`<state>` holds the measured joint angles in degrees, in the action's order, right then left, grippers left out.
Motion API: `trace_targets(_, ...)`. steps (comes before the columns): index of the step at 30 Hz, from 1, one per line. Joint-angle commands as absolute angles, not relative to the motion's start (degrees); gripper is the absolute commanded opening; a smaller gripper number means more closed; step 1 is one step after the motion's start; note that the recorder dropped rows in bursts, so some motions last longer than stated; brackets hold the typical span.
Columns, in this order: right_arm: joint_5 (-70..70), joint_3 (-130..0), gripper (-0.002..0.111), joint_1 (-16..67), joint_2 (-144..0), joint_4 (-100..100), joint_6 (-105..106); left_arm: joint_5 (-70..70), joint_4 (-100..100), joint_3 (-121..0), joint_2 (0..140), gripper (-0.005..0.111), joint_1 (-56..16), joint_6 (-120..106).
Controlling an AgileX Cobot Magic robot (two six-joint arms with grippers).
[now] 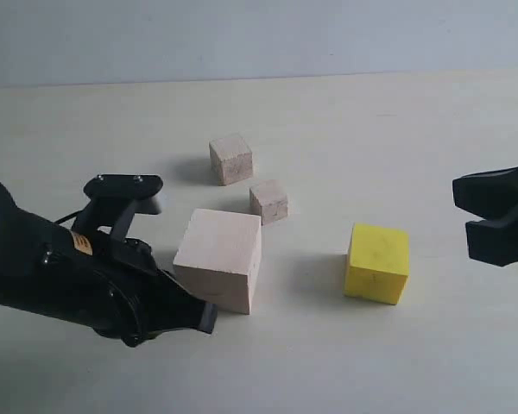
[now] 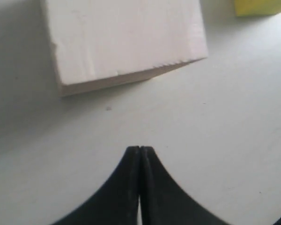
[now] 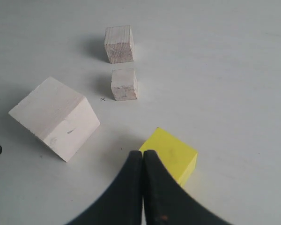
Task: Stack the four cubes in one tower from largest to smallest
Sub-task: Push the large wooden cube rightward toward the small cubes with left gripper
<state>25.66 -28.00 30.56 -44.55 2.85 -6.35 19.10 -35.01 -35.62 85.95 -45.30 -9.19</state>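
All four cubes sit apart on the table. The large pale wooden cube (image 1: 217, 259) (image 2: 124, 40) (image 3: 54, 117) is in the middle. The yellow cube (image 1: 377, 263) (image 3: 175, 154) lies to its right. Behind them are the small wooden cube (image 1: 231, 159) (image 3: 119, 43) and the smallest wooden cube (image 1: 269, 201) (image 3: 124, 84). My left gripper (image 1: 207, 317) (image 2: 140, 149) is shut and empty, low by the large cube's front left corner. My right gripper (image 1: 466, 211) (image 3: 143, 152) is shut and empty, at the right, raised over the table beside the yellow cube. No tower stands.
The pale table top (image 1: 371, 129) runs back to a grey wall (image 1: 259, 34). My left arm's black body (image 1: 60, 276) covers the front left of the table. A small x mark (image 3: 102, 99) is on the table near the smallest cube.
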Motion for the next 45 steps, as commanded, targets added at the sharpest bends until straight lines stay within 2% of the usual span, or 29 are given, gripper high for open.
trace_targets(1, 25.18, -28.56, 0.0, 30.69, -44.59, 2.94, -6.28, 14.51, -36.85, -36.02, 87.45, 0.0, -47.49, -8.79)
trace_targets(8, 25.41, -28.56, 0.0, 30.69, -44.59, 2.83, -6.28, 11.4, -36.85, -43.22, 95.19, 0.0, -47.38, -8.79)
trace_targets(13, 26.48, -28.56, 0.0, 30.69, -44.59, 2.83, -6.28, 8.44, -36.73, -44.19, 99.41, 0.0, -47.25, -8.79)
trace_targets(23, 26.11, -28.56, 0.0, 30.69, -44.59, 2.84, -6.28, 6.71, -36.61, -44.19, 99.41, 0.0, -43.57, -8.96)
trace_targets(33, 26.0, -28.56, 0.0, 30.69, -44.59, 2.84, -6.28, 7.2, -36.99, -45.0, 99.41, 0.0, -43.41, -8.86)
trace_targets(40, 25.89, -28.56, 0.0, 30.69, -44.59, 2.84, -6.28, 7.37, -37.0, -46.12, 99.49, 0.0, -47.44, -8.86)
trace_targets(45, 25.88, -28.56, 0.0, 30.69, -44.59, 2.94, -6.28, 6.71, -37.55, -46.12, 99.62, 0.0, -47.85, -8.6)
